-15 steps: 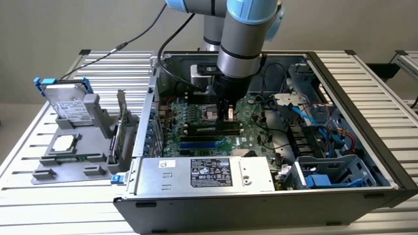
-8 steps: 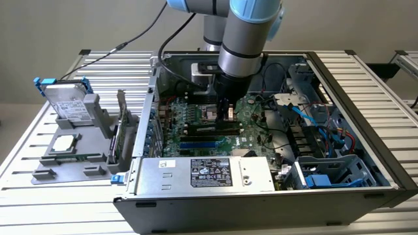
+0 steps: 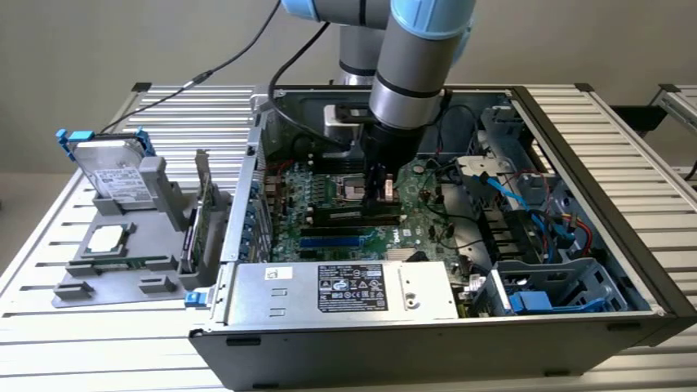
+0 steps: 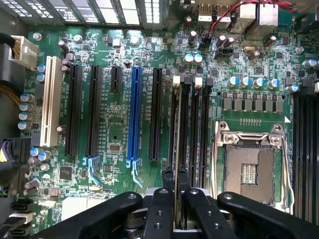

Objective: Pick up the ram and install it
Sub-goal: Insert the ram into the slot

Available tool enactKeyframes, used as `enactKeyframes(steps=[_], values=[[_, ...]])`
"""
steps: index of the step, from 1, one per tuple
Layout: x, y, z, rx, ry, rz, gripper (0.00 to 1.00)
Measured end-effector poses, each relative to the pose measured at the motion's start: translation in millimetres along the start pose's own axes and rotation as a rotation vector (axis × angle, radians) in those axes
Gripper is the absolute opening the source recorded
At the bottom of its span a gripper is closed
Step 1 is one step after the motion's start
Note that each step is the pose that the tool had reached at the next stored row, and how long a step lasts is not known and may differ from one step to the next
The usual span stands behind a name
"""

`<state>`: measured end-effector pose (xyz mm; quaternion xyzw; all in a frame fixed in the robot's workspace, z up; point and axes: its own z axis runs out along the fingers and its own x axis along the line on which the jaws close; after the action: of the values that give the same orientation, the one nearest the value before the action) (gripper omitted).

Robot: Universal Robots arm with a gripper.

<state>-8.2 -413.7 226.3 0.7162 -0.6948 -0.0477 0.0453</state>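
- We see the black two-fingered gripper (image 3: 381,189) (image 4: 176,175) down inside the open dark metal computer case (image 3: 610,175). In the exterior view it sits at about twelve o'clock from the silver power-supply box (image 3: 348,287).
- Its fingers (image 4: 162,209) are pressed together onto the ram (image 4: 176,211), a long thin green circuit-board stick that the wrist view shows edge-on.
- The ram hangs over the bank of black memory slots (image 4: 198,129) on the green motherboard (image 4: 114,119), between the long blue plastic slot (image 4: 133,114) and the metal-framed processor socket (image 4: 249,164). We cannot tell whether its lower edge touches a slot.
- We judge the ram light and stiff, but thin and fragile. Its chips and contact edge should not take pressure.
- The flat faces near the upper edge, at mid-length, look like the right hold to keep it square. Those smooth faces could slip under a hard push, and a tilted stick would likely jam.
- At nine o'clock from the case stands a grey plastic tray (image 3: 120,261).
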Motion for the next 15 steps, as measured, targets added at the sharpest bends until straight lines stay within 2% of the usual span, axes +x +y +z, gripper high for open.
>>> enactKeyframes(steps=[3,13,15], values=[[0.1,-0.2,-0.3,-0.0031,0.0003,0.000,0.14],[0.1,-2.9,-6.8,-0.0467,-0.0004,0.000,0.14],[0.1,-4.2,-7.7,-0.0533,-0.0007,0.000,0.14]])
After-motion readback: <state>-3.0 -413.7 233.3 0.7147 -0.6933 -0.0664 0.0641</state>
